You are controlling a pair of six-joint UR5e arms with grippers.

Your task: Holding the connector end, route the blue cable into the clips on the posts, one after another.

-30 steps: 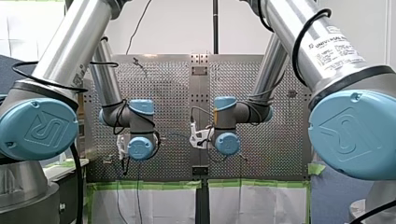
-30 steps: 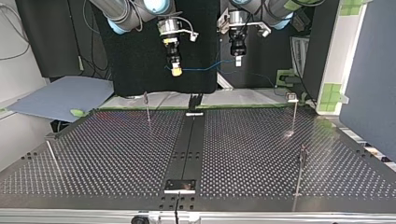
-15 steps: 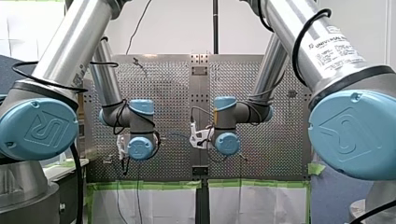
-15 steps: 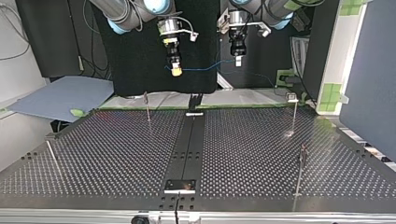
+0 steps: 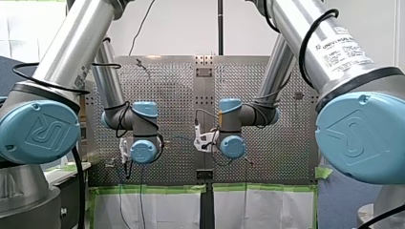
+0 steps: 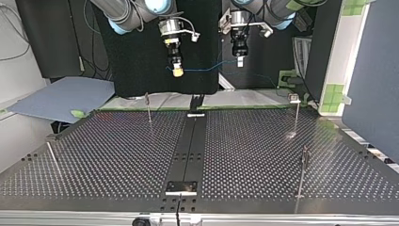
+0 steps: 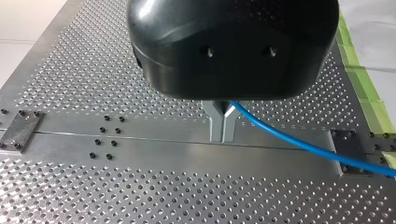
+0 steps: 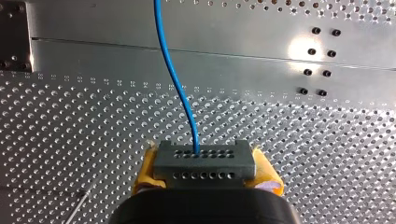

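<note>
Both aloft: left hand (image 7: 222, 127) pinches cable (image 7: 303, 143), right hand (image 6: 177, 71) connector (image 8: 204, 161)

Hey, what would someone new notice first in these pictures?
Probably the blue cable, strung in the air between both grippers beyond the table's far edge in the top view. My right gripper clamps its grey connector between yellow pads, and my left gripper pinches the cable further along. Thin posts stand cable-free on the perforated table.

You have both arms reaching in side by side, wrists pointing down above the desk (image 6: 117, 155), with the left end effector (image 6: 240, 61) pinching its metal fingers (image 7: 216, 122) shut on the blue cable (image 7: 299, 143) and the right end effector (image 6: 177, 71) clamping its yellow pads (image 8: 145, 167) around the connector (image 8: 204, 161).
</note>
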